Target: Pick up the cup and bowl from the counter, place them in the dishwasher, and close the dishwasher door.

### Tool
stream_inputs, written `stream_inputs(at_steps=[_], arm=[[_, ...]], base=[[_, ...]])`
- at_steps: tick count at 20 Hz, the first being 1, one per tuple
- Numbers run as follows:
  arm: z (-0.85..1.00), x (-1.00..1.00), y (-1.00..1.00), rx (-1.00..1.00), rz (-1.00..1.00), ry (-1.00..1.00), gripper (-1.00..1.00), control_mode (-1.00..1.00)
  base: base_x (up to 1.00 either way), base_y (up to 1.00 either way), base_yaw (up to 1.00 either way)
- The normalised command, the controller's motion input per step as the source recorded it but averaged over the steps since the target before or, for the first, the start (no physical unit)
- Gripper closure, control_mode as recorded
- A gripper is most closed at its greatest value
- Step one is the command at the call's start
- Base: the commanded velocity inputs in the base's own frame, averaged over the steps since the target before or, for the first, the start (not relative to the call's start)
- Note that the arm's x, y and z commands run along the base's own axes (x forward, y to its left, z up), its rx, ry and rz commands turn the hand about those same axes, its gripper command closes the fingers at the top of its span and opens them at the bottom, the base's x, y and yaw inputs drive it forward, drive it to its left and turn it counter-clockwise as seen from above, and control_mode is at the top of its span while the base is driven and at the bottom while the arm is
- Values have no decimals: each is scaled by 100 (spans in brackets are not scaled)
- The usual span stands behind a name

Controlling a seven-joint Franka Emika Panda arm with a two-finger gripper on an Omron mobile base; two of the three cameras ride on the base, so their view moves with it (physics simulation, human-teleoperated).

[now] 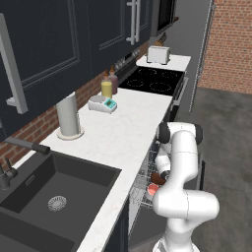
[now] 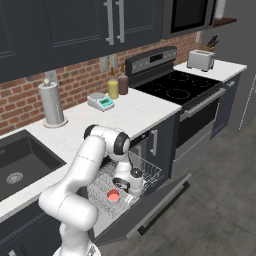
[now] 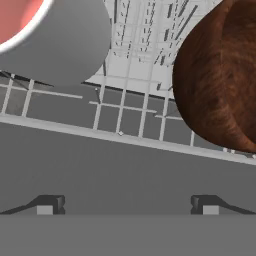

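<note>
My pincer is wide apart, holding nothing, hanging over the pulled-out rack of the dishwasher. In the hand view, left to right: the cup sits at upper left, red-pink inside showing, grey wall toward me; bare wire grid between; the bowl fills the upper right, brown and mottled. Both are in the rack, apart from each other, and neither touches my fingertips, which sit below them against the flat grey of the open dishwasher door. So cup is ahead-left of the pincer, bowl ahead-right, gap between them roughly on my centre line. From the left base view, the cup is a red spot low in the rack beside my arm, the bowl just above it, partly hidden by my hand. From the right base view, the cup is upright in the rack, just left of my hand; I can't make out the bowl there. The door is dropped open, tilting down toward the floor. The counter above carries a scale, a yellow jar and a paper roll.
</note>
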Motion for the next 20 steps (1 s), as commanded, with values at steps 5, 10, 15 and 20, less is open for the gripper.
stream_inputs(at_steps=[5,10,15,20], arm=[[-25,26,-3,0,1,0,-100,-100],[-18,28,-2,3,0,0,-100,-100],[-14,26,0,3,0,0,-100,-100],[-13,24,0,3,0,0,-100,-100]], base=[[0,0,0],[0,0,0],[0,0,0],[0,0,0]])
